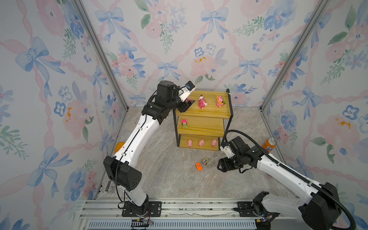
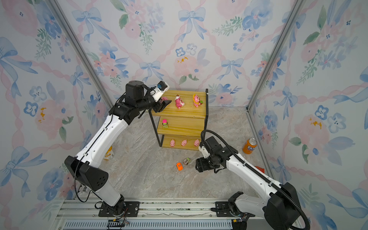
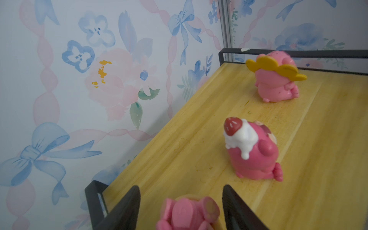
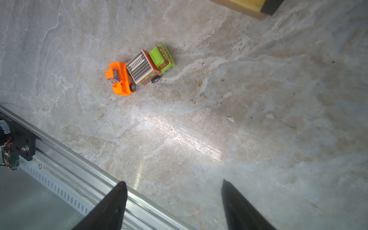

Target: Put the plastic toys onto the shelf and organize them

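Now the left gripper (image 3: pixel 180 188) holds its jaws apart around a pink toy (image 3: pixel 187 213) on the top board of the shelf (image 1: pixel 207 114). Pulling back crooked, a jaw could tip it over. The right gripper (image 4: pixel 173 182), jaws apart and empty, hangs near two cars (image 4: pixel 139 69) on the table (image 4: pixel 258 119).

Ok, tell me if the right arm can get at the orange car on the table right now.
Probably yes. The right hand is open and empty, with bare table between it and the orange car. The grey-green car sits right beside that car, so a clean pinch may nudge it.
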`<state>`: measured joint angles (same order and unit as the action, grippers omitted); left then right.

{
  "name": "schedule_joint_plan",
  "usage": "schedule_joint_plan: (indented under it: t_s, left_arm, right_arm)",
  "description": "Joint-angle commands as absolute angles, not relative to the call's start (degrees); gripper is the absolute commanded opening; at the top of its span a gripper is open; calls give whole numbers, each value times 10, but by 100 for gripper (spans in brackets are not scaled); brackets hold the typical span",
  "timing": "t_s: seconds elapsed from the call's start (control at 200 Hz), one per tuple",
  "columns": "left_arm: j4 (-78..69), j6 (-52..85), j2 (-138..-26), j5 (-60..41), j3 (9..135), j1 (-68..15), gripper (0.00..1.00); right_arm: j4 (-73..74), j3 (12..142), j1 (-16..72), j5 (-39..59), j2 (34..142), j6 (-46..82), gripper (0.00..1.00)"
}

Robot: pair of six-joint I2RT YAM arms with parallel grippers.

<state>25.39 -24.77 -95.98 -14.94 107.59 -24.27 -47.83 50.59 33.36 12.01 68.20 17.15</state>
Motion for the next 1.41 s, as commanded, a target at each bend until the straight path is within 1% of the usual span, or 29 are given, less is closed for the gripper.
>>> schedule_joint_plan:
  t_s: [0.0, 0.385, 0.71, 0.825, 0.935, 1.03, 1.155, 1.215, 1.4]
  left_arm:
    - [252, -234, -964, -143, 1094, -241, 68]
    - [252, -230, -961, -143, 1106, -241, 72]
    - [252, -216, -955, -140, 1114, -243, 73]
    - [251, -217, -943, -131, 1112, -253, 73]
    - [251, -224, -916, -110, 1091, -279, 73]
    - [251, -223, -879, -89, 1045, -311, 73]
    - [238, -210, -810, -27, 940, -369, 73]
    - [220, -185, -773, -13, 879, -391, 74]
    - [111, -60, -632, -23, 643, -432, 74]
  right_arm:
    - [-486, 502, 331, 122, 674, 170, 77]
    - [-485, 501, 331, 124, 673, 166, 79]
    - [-483, 500, 331, 127, 670, 166, 79]
    - [-485, 501, 331, 124, 666, 168, 79]
    - [-482, 496, 332, 121, 657, 172, 79]
    - [-468, 482, 336, 114, 642, 178, 79]
    - [-452, 467, 367, 75, 621, 191, 79]
    - [-447, 462, 388, 57, 612, 201, 78]
    - [-421, 442, 462, -4, 586, 235, 75]
